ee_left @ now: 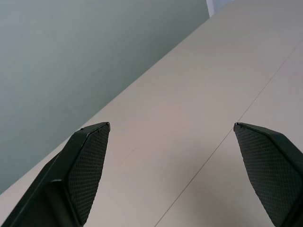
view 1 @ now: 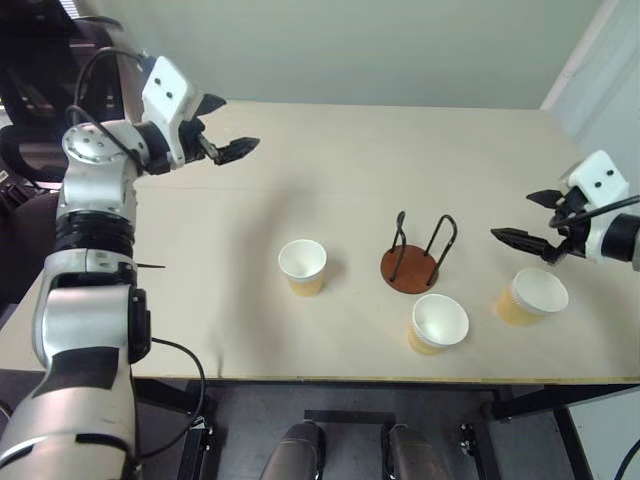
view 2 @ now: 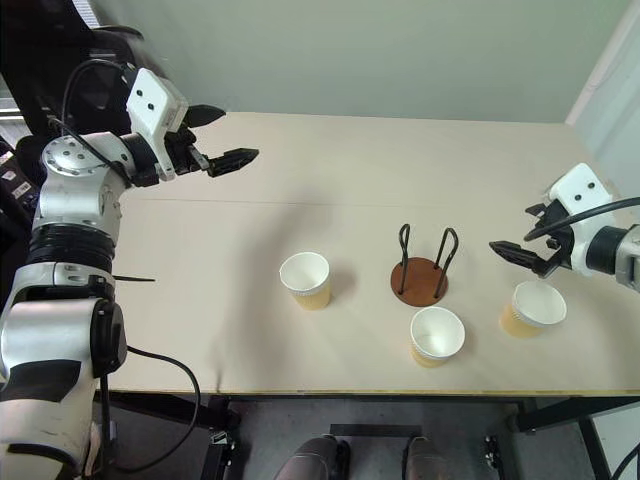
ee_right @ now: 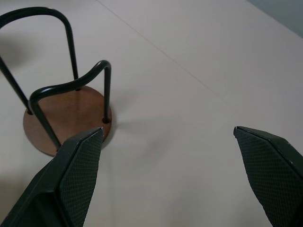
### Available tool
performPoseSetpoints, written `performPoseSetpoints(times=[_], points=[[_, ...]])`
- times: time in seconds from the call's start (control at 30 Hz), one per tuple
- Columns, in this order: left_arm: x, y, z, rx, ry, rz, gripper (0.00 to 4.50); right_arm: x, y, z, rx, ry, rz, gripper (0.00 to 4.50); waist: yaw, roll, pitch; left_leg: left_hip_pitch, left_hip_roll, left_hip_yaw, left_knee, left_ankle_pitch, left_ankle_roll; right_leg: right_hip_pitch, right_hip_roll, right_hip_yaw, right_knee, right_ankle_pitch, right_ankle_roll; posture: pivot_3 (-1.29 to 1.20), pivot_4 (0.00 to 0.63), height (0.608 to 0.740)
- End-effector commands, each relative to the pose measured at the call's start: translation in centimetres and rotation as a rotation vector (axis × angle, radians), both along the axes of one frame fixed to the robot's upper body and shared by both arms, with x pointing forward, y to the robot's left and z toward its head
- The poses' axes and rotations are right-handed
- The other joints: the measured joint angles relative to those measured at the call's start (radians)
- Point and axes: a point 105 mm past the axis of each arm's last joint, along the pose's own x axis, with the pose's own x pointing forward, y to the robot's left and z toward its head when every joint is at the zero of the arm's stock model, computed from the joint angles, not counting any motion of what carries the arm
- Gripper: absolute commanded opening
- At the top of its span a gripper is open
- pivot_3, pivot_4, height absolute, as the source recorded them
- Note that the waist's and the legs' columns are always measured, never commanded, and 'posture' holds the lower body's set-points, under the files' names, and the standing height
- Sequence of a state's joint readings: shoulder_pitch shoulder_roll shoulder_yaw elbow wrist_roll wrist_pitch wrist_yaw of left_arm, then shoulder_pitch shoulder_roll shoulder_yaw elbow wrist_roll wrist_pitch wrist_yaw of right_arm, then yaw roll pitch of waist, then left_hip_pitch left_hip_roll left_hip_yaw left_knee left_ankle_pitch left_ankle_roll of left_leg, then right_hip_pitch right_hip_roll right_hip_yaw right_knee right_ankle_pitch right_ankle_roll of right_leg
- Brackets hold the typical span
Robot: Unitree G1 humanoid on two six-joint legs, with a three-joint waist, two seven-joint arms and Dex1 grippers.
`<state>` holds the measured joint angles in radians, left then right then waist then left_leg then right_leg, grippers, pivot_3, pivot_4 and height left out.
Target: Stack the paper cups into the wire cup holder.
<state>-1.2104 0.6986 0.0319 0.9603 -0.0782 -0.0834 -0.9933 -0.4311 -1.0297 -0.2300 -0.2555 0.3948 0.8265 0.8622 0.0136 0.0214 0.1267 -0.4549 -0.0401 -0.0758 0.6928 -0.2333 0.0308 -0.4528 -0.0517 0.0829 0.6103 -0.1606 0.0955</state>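
Three paper cups stand upright and apart on the table: one left of centre [view 1: 302, 266], one near the front edge [view 1: 439, 322], one at the right [view 1: 535, 295]. Between them stands the wire cup holder [view 1: 412, 268], a reddish-brown disc with two black wire loops and nothing inside. My left gripper [view 1: 236, 124] is open and raised over the far left of the table, well away from the cups. To the right of the holder [ee_right: 66, 116], just above the rightmost cup, my right gripper [view 1: 512, 216] hangs open with nothing between its fingers.
The light wooden table [view 1: 330, 190] has a thin seam across it and its front edge [view 1: 380, 378] runs close to the nearest cups. A pale wall [view 1: 380, 50] rises behind it. Dark equipment [view 1: 25, 60] stands off the table's left side.
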Motion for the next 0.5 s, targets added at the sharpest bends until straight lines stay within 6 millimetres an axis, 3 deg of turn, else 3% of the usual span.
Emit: performPoseSetpoints(times=[0.03,0.23,0.4,0.5], points=[[-0.2,-0.2,1.0,-0.002,-0.032,-0.015,4.47,-0.8,-0.6,2.4,-0.030,-0.075,-0.011,4.50,0.000,0.000,0.000,0.000,0.000,0.000,0.000,0.000,0.000,0.000,0.000,0.000,0.000,0.000,0.000,0.00,0.150,0.740],[-0.3,-1.1,-0.3,-0.004,-0.036,-0.059,4.47,-1.4,-1.7,2.8,-0.060,-0.064,-0.039,4.50,0.002,0.000,0.000,0.000,0.000,0.000,0.000,0.000,0.000,0.000,0.000,0.000,0.000,0.000,0.000,0.00,0.150,0.740],[-1.1,-2.7,-0.9,0.087,0.038,-0.216,4.47,-2.2,-0.1,3.5,-0.030,-0.042,0.027,4.50,0.002,0.000,0.000,0.000,0.000,0.000,0.001,0.000,0.000,0.000,0.000,0.001,0.001,0.000,0.000,0.00,0.150,0.740],[-1.3,-4.9,-1.5,0.113,0.109,-0.335,4.47,-3.2,1.0,3.0,0.034,0.020,0.080,4.50,0.008,0.000,0.000,0.000,0.000,0.000,0.001,0.000,0.000,0.000,0.000,0.000,0.000,0.000,0.000,0.00,0.150,0.740]])
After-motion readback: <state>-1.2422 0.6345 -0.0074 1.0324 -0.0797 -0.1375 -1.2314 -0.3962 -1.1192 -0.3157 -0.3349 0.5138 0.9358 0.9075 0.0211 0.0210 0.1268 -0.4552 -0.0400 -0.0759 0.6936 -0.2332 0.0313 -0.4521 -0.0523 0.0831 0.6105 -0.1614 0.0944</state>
